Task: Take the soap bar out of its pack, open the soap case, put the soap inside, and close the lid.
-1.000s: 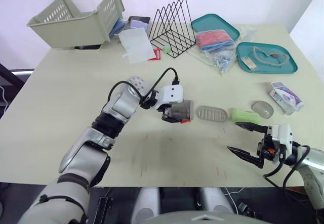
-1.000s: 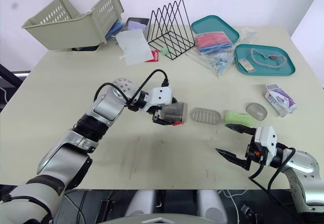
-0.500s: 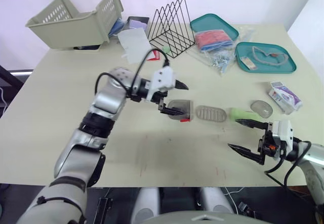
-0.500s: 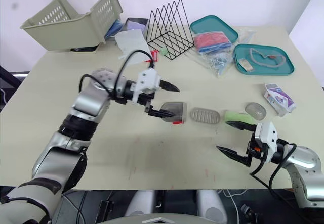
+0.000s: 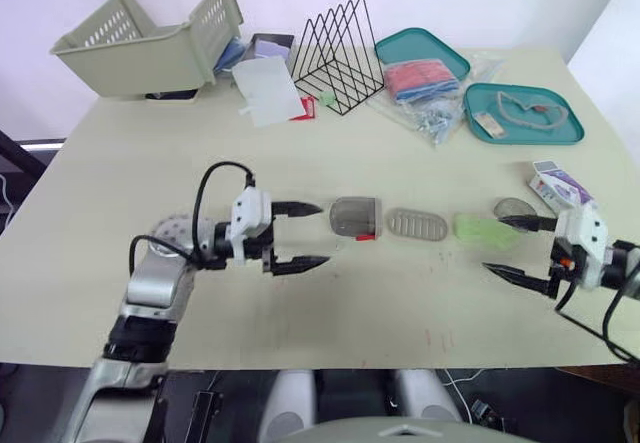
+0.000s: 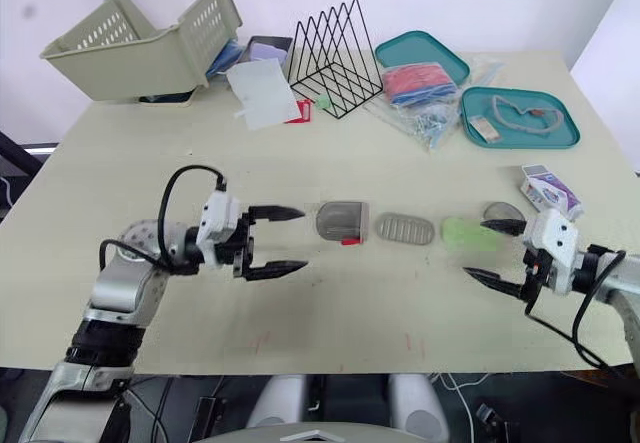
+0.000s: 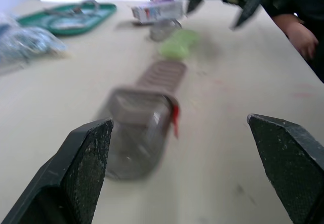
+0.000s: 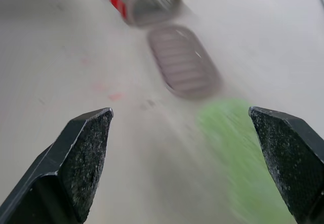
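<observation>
our left jaws gape, the soap case (image 5: 354,216) lying just ahead of them; our right jaws gape beside the green soap (image 5: 480,228).

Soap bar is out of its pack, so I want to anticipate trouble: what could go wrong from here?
1. The green soap bar lies close between the ribbed insert and a clear domed piece. The right gripper, jaws open beside it, could knock either one when closing.
2. The grey soap case lies loose, with the left gripper open and apart from it, so it may slide when pushed.
</observation>
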Controlling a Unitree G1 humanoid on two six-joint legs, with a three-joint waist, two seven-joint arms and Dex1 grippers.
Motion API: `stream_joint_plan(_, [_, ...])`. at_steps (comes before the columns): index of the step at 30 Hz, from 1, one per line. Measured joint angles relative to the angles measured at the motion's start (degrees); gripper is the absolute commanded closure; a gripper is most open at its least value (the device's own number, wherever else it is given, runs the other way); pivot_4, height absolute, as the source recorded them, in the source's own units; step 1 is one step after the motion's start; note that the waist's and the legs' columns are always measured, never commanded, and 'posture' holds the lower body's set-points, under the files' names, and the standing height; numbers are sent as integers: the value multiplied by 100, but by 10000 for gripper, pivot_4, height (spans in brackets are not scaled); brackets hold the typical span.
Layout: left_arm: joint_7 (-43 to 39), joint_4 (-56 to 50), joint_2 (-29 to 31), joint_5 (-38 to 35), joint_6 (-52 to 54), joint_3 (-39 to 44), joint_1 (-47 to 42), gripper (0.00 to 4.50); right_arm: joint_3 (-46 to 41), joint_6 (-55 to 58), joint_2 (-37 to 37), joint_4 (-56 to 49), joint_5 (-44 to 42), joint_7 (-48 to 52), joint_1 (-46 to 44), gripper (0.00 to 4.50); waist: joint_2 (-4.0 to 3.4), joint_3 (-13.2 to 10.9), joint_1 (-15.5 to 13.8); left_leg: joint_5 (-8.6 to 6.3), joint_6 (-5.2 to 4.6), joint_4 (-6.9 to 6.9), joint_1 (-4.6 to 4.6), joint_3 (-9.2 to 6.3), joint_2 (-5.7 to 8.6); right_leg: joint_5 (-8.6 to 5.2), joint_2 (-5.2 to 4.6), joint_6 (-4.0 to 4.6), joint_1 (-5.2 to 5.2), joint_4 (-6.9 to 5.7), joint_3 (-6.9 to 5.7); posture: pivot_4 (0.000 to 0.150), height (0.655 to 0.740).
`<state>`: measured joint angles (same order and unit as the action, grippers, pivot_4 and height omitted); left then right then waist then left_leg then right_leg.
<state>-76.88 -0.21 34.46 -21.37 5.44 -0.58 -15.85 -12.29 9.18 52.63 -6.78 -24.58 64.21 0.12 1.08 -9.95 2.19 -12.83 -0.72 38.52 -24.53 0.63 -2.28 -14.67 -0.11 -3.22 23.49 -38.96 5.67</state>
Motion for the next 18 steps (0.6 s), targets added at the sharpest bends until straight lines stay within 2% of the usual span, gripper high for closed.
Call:
stream_joint_plan(5, [-366,72,16,-172,-475,10,236,66,286,666,701,-25,349,51,-870,0,-2,-1,1,0,0,-1,7,11,-6,0,1,-1,0,0,5,1500,7400])
stream_joint_plan(10, [-585,-10,9,-221,-732,-108,310,66,1213,1069,960,148,844,363,-1817,0,-2,-1,6,-1,-1,-4,2,17,-6,0,-2,1,4,8,7,1500,7400])
stream_joint_plan(13, [-671,-158,7,-253,-766,-238,380,66,1807,1270,958,561,1175,642,-2352,0,-1,-1,3,-1,-1,-6,-1,18,-6,-1,-4,2,8,9,8,1500,7400])
stream_joint_plan(18, [-607,-222,-4,-266,-769,-241,411,66,2290,1440,774,1010,1481,898,-2872,0,-2,-2,10,-1,-1,-7,-1,20,-6,-1,-4,2,10,8,8,1500,7400])
